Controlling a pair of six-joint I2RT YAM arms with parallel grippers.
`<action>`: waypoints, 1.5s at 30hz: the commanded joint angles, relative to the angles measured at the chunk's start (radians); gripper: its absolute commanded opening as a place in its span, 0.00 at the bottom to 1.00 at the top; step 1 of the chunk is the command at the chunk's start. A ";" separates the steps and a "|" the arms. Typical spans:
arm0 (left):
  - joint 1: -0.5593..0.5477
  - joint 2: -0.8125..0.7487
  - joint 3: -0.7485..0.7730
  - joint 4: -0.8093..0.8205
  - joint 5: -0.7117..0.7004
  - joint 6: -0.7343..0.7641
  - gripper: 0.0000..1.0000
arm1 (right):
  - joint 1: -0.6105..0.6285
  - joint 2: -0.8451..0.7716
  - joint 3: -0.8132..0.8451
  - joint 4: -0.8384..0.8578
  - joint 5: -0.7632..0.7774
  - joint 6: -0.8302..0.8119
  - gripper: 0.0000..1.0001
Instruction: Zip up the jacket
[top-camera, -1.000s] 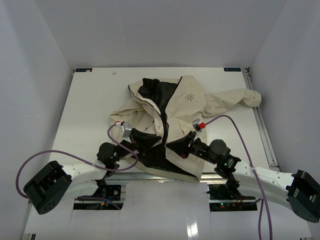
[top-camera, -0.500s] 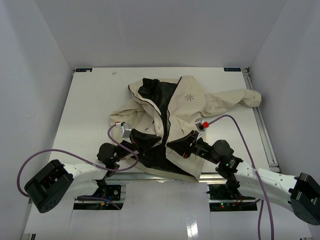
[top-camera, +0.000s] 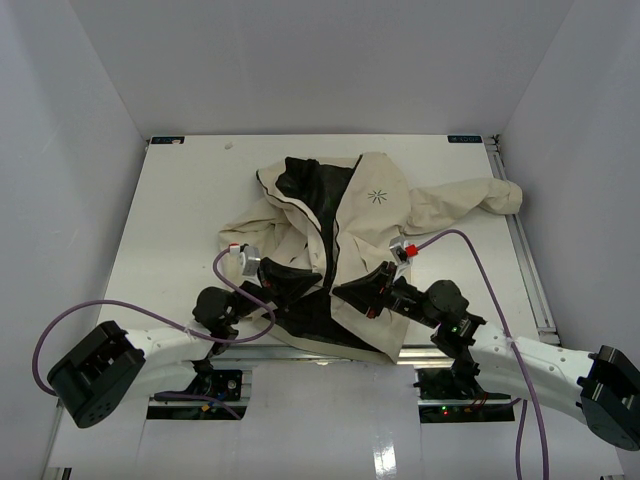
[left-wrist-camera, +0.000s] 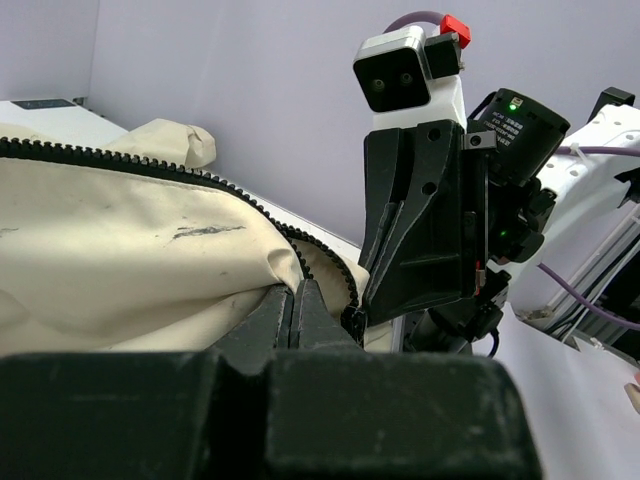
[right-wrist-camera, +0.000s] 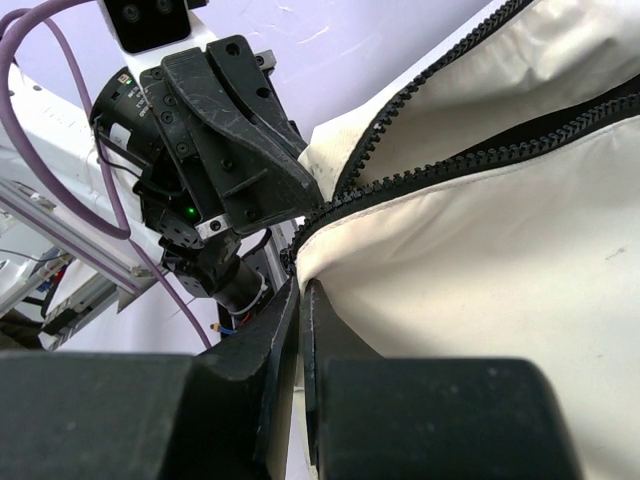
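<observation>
The cream jacket (top-camera: 375, 205) lies open on the table, black lining up, its dark zipper (top-camera: 330, 235) running down the middle. My left gripper (top-camera: 300, 280) is shut on the jacket's left front edge near the hem; in the left wrist view (left-wrist-camera: 293, 300) its jaws pinch cream fabric (left-wrist-camera: 130, 260) beside the zipper teeth (left-wrist-camera: 250, 205). My right gripper (top-camera: 348, 290) is shut on the right front edge near the hem; in the right wrist view (right-wrist-camera: 300, 300) its jaws pinch the fabric (right-wrist-camera: 480, 260) just below the zipper teeth (right-wrist-camera: 420, 160). The two grippers face each other closely.
The jacket's right sleeve (top-camera: 470, 198) stretches toward the table's right edge. The hem hangs at the table's near edge (top-camera: 330, 352). White walls enclose the table on three sides. Purple cables (top-camera: 480, 260) loop over both arms.
The right gripper has risen slightly with its fabric edge since a second ago. The left arm has barely moved.
</observation>
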 joint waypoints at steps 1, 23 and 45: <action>-0.005 -0.021 -0.022 0.247 0.011 -0.054 0.00 | 0.001 -0.001 0.002 0.106 -0.052 0.002 0.08; -0.005 -0.048 -0.027 0.259 0.039 -0.095 0.00 | 0.001 -0.022 -0.018 0.153 -0.092 0.019 0.08; -0.005 -0.079 -0.041 0.336 0.017 -0.115 0.00 | 0.002 -0.006 -0.038 0.145 -0.088 0.021 0.08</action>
